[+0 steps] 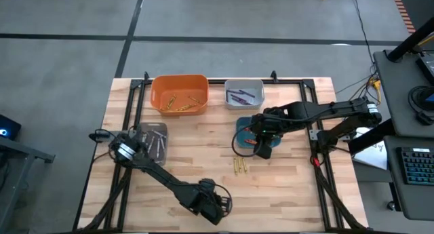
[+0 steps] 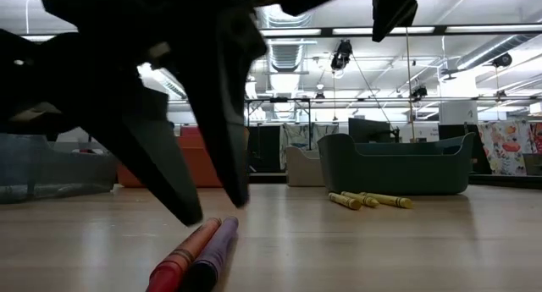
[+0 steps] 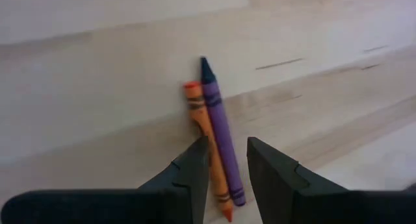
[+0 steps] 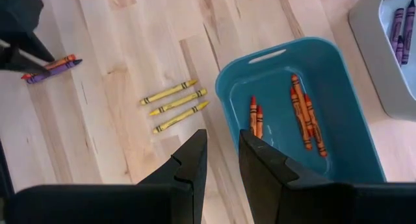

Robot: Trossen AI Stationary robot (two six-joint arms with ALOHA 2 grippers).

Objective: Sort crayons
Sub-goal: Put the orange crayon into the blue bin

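"So where is the left gripper (image 3: 227, 146)?"

"Down low at the near edge of the table (image 1: 203, 152), in the middle. Its two fingers (image 3: 195, 169) stand apart and point down at two crayons."

"Which two?"

"An orange crayon (image 3: 205, 123) and a purple crayon (image 3: 220, 123). They lie flat on the wood, side by side and touching. Their ends sit in the gap between the fingers. The fingers are not squeezing them, so that gripper is loose."

"And the right gripper (image 4: 222, 138)?"

"It hangs over the teal bin (image 4: 279, 87), near the bin's edge. Its fingers have a small gap and nothing is in it, so it holds nothing."

"What is in that bin?"

"Some orange and red crayons (image 4: 302, 110), lying on the bottom."

"Are more crayons on the table?"

"Yes. Three yellow crayons (image 4: 177, 102) lie in a neat row just beside the teal bin, on the side nearer the left gripper. The orange and purple pair is well apart from them."

"What about the other bins?"

"At the far side sits an orange bin (image 1: 178, 81) with yellow sticks (image 1: 180, 106) in it. Next to it is a pale grey bin (image 1: 244, 85) with purple sticks (image 1: 239, 95) inside. On the left side is a clear bin (image 1: 152, 129) with grey sticks (image 1: 156, 144); the left arm's base is right by it."
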